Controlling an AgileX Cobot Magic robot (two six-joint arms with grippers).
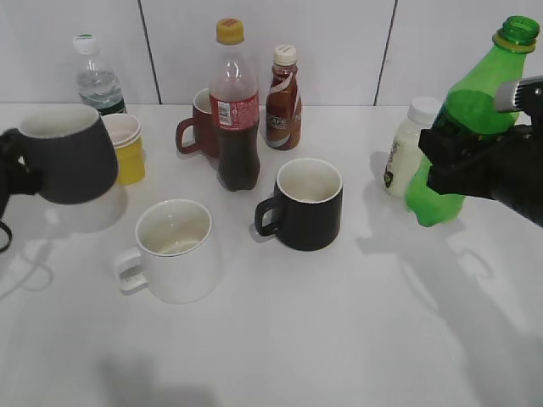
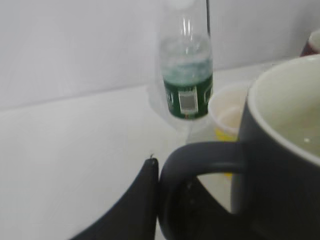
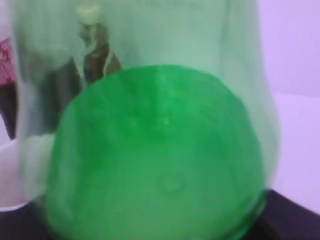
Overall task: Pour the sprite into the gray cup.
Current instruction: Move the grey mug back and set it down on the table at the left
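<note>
The sprite point(image 1: 475, 110) is a translucent green bottle with a green cap, tilted with its neck up to the right. My right gripper point(image 1: 458, 161) is shut on its lower body and holds it above the table at the right. The bottle fills the right wrist view point(image 3: 160, 165). The gray cup point(image 1: 68, 157) is a dark gray rounded mug with an off-white inside. My left gripper point(image 1: 13, 174) is shut on its handle and holds it lifted at the far left. In the left wrist view the cup point(image 2: 280, 165) is at the right, and my left gripper point(image 2: 170, 200) clamps the loop handle.
On the white table stand a white mug point(image 1: 174, 250), a black mug point(image 1: 305, 203), a cola bottle point(image 1: 235, 106), a brown coffee bottle point(image 1: 282, 89), a red mug point(image 1: 197, 127), a yellow cup point(image 1: 127, 148), a water bottle point(image 1: 97, 76) and a white bottle point(image 1: 407, 153).
</note>
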